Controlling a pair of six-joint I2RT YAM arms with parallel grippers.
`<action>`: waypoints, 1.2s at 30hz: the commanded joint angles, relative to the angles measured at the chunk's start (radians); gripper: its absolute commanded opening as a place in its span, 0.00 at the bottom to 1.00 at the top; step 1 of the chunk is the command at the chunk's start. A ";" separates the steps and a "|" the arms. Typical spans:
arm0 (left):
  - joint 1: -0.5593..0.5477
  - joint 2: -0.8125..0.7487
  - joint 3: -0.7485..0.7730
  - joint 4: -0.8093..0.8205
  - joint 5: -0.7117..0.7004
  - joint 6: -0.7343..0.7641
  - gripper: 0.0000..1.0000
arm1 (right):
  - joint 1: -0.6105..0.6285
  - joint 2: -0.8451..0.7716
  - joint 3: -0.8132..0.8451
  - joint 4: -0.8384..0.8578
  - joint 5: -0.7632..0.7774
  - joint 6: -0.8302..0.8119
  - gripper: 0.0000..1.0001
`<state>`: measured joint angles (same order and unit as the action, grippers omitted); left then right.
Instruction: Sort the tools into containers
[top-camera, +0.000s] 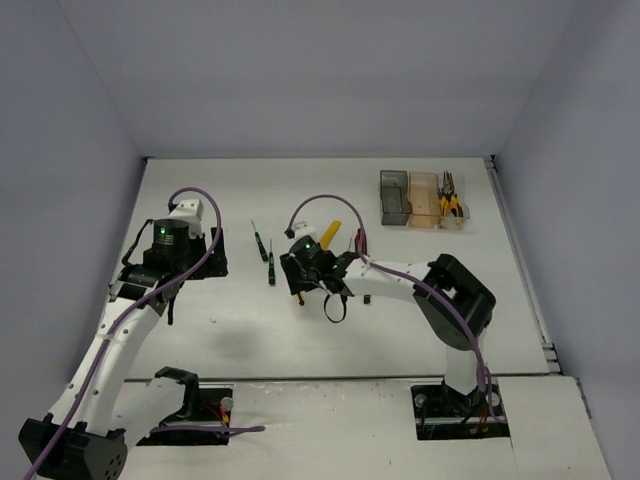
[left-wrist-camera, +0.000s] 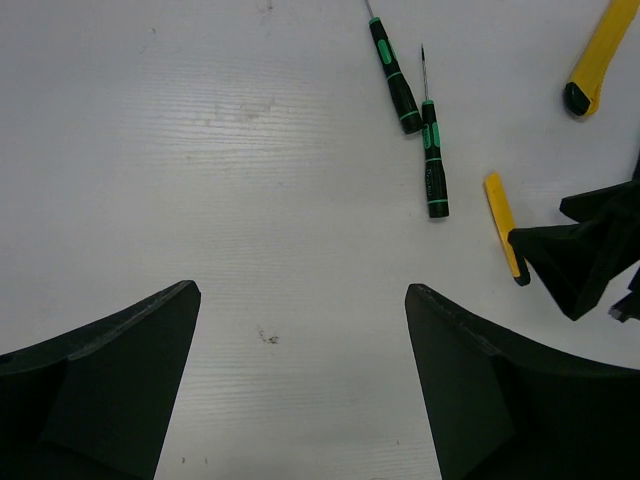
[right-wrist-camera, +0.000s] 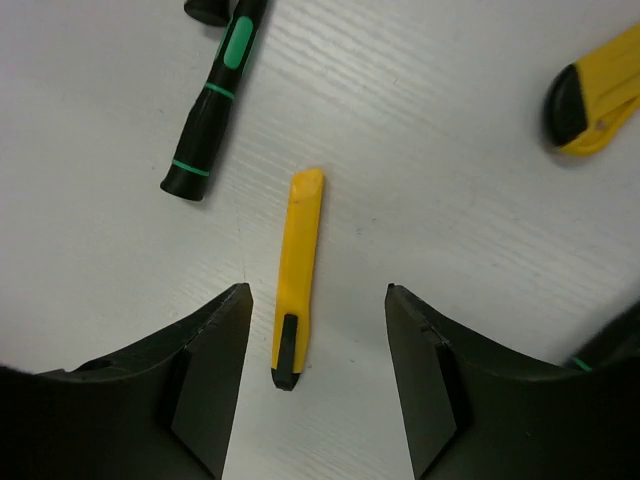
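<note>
Open table (top-camera: 230, 330) spreads around the left gripper (left-wrist-camera: 300, 295), which points down with jaws wide and empty. Two screwdrivers (left-wrist-camera: 433, 160) lie at centre. The right gripper (right-wrist-camera: 315, 292), tilted down and half-open, straddles one slim yellow knife (right-wrist-camera: 300, 255) without gripping it. A second knife (right-wrist-camera: 595, 95) lies upper right. Three bins (top-camera: 424, 205) line the upper-right edge, with pliers (top-camera: 449, 197) inside the clear bin (top-camera: 455, 223).
</note>
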<state>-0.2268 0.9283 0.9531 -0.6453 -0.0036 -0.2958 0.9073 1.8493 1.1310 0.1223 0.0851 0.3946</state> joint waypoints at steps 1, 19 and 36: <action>0.009 -0.009 0.012 0.046 -0.004 -0.005 0.81 | 0.032 0.044 0.096 0.023 0.050 0.064 0.51; 0.009 -0.014 0.012 0.047 -0.001 -0.005 0.81 | 0.094 0.183 0.187 -0.092 0.234 0.072 0.06; 0.012 0.002 0.013 0.046 -0.001 -0.002 0.81 | -0.463 -0.131 0.238 -0.102 0.188 -0.260 0.00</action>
<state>-0.2263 0.9276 0.9531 -0.6454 -0.0032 -0.2958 0.6303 1.7801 1.2955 0.0045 0.2819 0.2510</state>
